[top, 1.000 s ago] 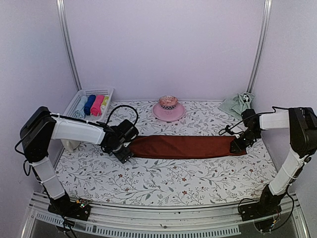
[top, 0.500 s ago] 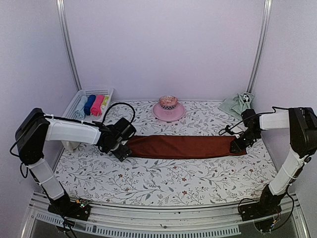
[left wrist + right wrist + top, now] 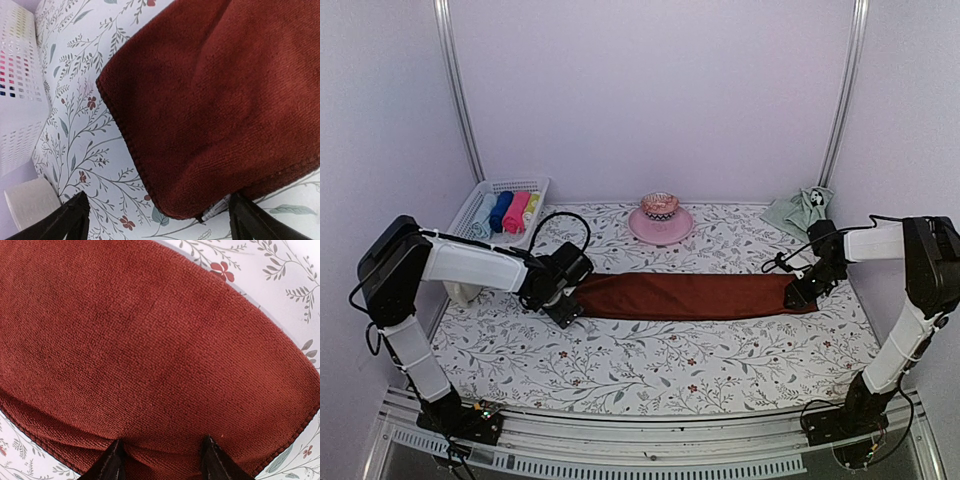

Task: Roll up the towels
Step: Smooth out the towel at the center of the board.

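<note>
Leaves floral cover (image 3: 650,365) bare before red-brown towel (image 3: 685,297); holds right gripper part open over right end; spreads left gripper (image 3: 565,312) wide, low over left hem.

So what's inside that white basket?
Four rolled cloths side by side: pale blue, dark blue, pink and yellow. They cover the floor of the basket, so anything under them is hidden.

The dark red towel (image 3: 685,297) is stretched out in a long flat strip across the middle. The green towel (image 3: 800,210) looks bunched up, far-right corner.
</note>
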Tool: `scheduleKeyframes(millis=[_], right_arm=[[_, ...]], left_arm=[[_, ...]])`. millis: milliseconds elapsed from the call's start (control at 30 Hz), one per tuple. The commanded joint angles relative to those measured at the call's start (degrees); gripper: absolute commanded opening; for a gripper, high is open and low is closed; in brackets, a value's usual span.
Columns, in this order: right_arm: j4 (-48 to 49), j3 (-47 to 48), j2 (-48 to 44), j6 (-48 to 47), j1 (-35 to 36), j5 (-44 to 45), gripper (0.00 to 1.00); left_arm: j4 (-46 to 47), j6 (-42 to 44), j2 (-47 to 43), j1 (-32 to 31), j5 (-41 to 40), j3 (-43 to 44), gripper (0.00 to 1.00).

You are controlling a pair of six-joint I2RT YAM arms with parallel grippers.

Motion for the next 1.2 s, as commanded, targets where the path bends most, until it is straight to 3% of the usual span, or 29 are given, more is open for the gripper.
scheduleKeyframes(millis=[0, 767, 1167], right_arm=[[1.25, -1.44, 2.04, 0.74, 0.25, 1.27, 0.53], [1.52, -1.68, 0.22, 1.03, 0.23, 4.92, 0.55], [-0.66, 1.77, -5.76, 1.19, -1.4, 6.28, 0.69]], left_arm=[[0.91, -0.49, 1.21, 1.3, -0.86, -0.83, 0.97], [-3.05, -2.61, -1.51, 1.29, 2.39, -2.87, 0.96], [2.31, 0.82, -18.93, 0.77, 12.56, -2.26, 0.97]])
